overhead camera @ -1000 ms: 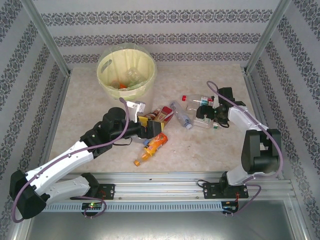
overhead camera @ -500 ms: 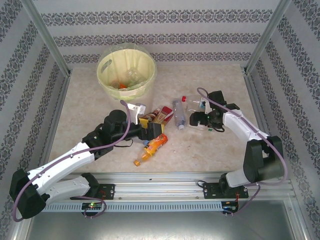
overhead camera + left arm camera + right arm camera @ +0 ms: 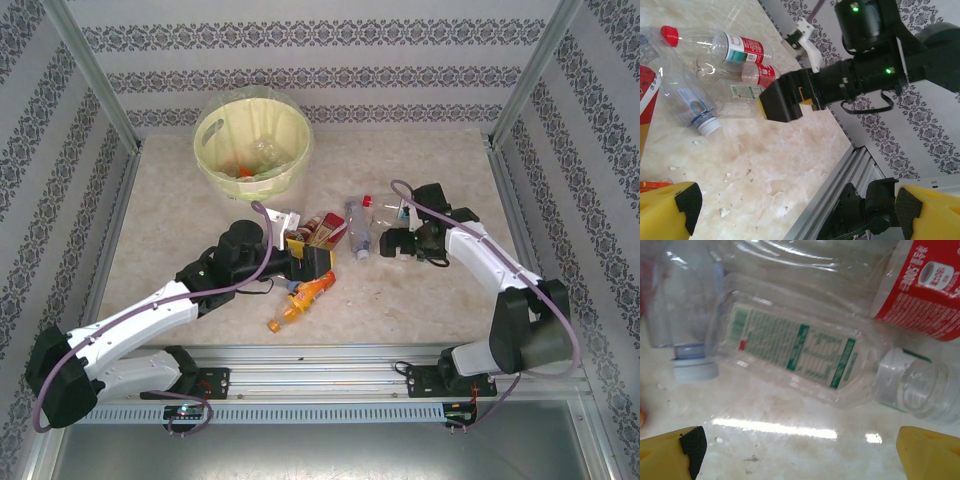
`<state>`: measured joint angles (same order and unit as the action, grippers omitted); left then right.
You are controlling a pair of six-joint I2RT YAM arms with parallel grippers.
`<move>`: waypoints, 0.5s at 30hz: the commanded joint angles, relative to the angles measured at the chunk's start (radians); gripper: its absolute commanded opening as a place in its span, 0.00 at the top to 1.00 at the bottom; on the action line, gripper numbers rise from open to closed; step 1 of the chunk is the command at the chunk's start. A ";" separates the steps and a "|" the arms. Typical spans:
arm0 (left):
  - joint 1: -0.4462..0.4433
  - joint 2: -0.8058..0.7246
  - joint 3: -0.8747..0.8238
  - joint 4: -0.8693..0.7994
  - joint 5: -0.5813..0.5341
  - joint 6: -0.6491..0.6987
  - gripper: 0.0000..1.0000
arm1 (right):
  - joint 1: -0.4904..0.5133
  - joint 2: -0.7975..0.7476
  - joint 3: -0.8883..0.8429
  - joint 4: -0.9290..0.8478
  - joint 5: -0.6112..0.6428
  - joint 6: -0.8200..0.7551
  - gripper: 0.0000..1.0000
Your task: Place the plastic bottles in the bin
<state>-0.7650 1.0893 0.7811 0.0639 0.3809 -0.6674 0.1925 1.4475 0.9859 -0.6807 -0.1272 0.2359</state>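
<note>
Done: a few plastic bottles (image 3: 258, 155) are seen inside the bin (image 3: 272, 186).
Left: several are lying on the table (image 3: 170, 215), well apart from the bin, on its near side.
Green-labelled bottle (image 3: 795, 352): laid flat, long axis across the right wrist view, neck toward its right edge.
Right claw (image 3: 800, 450): released, spread before that bottle, nothing held.
Left claw (image 3: 790, 207): released, empty.

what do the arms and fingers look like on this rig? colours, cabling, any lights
Left arm and right arm: white link shells, black joint housings, a purple-grey cable looping loosely along each. Fingers are yellow blocks with black pads at the tips. The right arm's wrist carries a white bracket and two green lights.
</note>
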 commanded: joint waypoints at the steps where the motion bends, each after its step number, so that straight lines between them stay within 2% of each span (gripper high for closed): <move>1: -0.022 -0.008 0.006 0.061 0.000 -0.010 0.00 | -0.019 0.063 0.052 0.054 -0.016 -0.028 0.02; 15: -0.035 0.004 0.001 0.061 -0.010 -0.011 0.00 | -0.072 0.169 0.067 0.123 -0.127 -0.029 0.02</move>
<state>-0.7849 1.0897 0.7811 0.0765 0.3798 -0.6678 0.1261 1.6005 1.0344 -0.5671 -0.2077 0.2161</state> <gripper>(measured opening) 0.999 0.981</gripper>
